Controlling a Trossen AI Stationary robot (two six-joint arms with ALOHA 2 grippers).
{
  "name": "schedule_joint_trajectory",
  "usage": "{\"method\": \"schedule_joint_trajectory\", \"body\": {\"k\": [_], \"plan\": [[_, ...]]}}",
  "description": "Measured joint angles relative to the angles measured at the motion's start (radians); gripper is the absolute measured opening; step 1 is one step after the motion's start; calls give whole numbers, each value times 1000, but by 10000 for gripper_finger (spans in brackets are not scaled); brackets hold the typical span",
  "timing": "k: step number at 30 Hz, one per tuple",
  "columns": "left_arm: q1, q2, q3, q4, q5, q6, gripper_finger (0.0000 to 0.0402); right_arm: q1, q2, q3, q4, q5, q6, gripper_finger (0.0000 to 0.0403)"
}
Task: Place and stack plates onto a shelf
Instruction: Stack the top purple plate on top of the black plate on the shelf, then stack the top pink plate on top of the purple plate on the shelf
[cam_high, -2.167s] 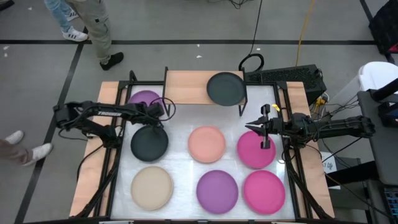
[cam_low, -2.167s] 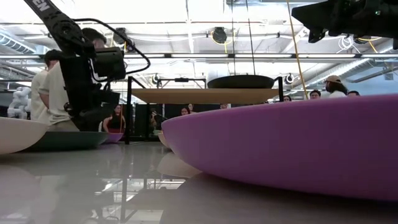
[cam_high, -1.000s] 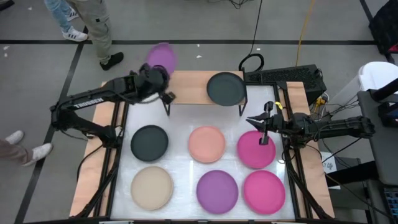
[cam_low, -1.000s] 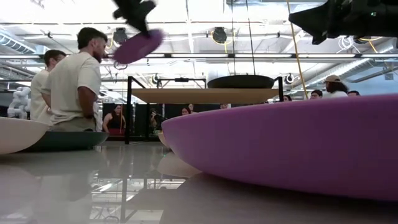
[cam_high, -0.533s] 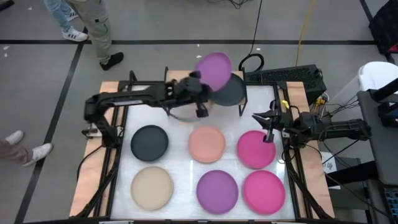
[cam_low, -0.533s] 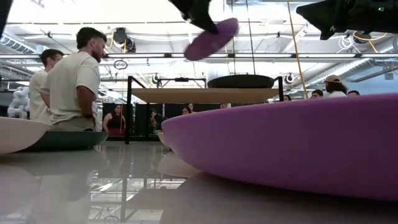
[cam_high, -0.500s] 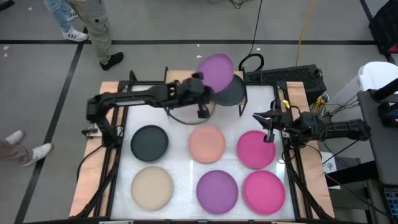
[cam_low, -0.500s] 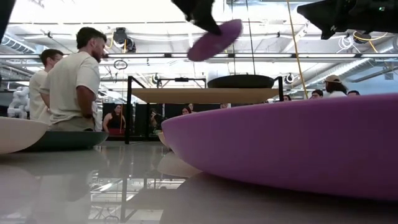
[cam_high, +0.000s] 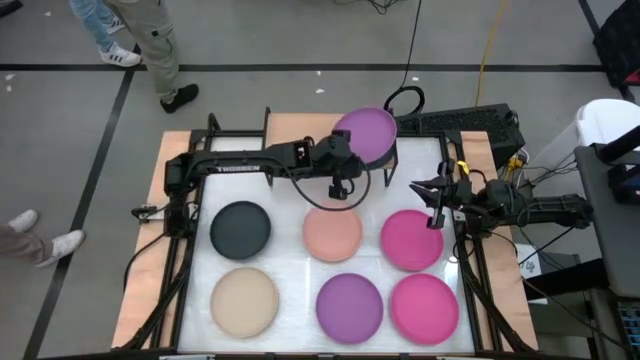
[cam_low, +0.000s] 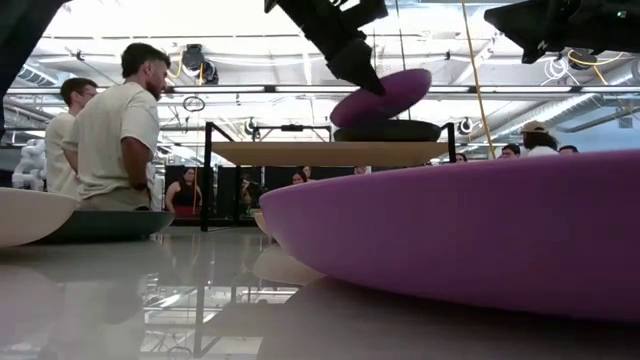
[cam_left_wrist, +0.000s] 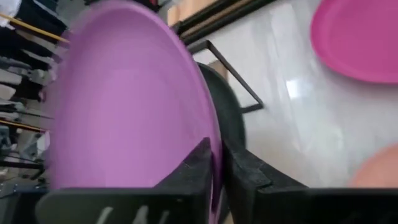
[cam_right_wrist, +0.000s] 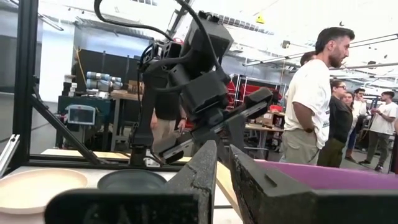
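High view. A purple plate (cam_high: 366, 133) is held by its rim in the left gripper (cam_high: 341, 160) above the right half of the shelf (cam_high: 300, 135), directly over the dark plate already resting there, which is almost wholly hidden here. The right gripper (cam_high: 434, 205) waits over the far edge of a magenta plate (cam_high: 412, 241); six plates lie on the table (cam_high: 290, 215).

Low view. The carried plate (cam_low: 382, 96) is seen tilted, its lower edge near or touching the black-grey plate (cam_low: 386, 130) on the shelf top (cam_low: 300, 153). Open room is judged ample above the stack; the black upright at the shelf's right end stands close to the plates.

Left wrist view. The left fingers (cam_left_wrist: 200, 171) are closed narrowly on the purple rim (cam_left_wrist: 214, 134), one inside and one outside. The plate appears stiff and light, with a matte, probably not slippery surface; the low rim is judged the only practical hold.

Right wrist view. The right fingers (cam_right_wrist: 202, 171) are nearly together with a thin gap and nothing between them. People stand in the room beyond.
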Motion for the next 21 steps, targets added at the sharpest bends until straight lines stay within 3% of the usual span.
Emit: {"method": "schedule_joint_trajectory", "body": {"k": [12,17,21], "plan": [[0,0,0,8,-7,-46,144,0,0,0,-16,-3,9,27],[-3,-32,-1,-2,-108,-82,179,0,0,0,-39,-4,22,27],[-12,-113,-1,-1,-125,-170,185,0,0,13,-89,-3,31,27]]}}
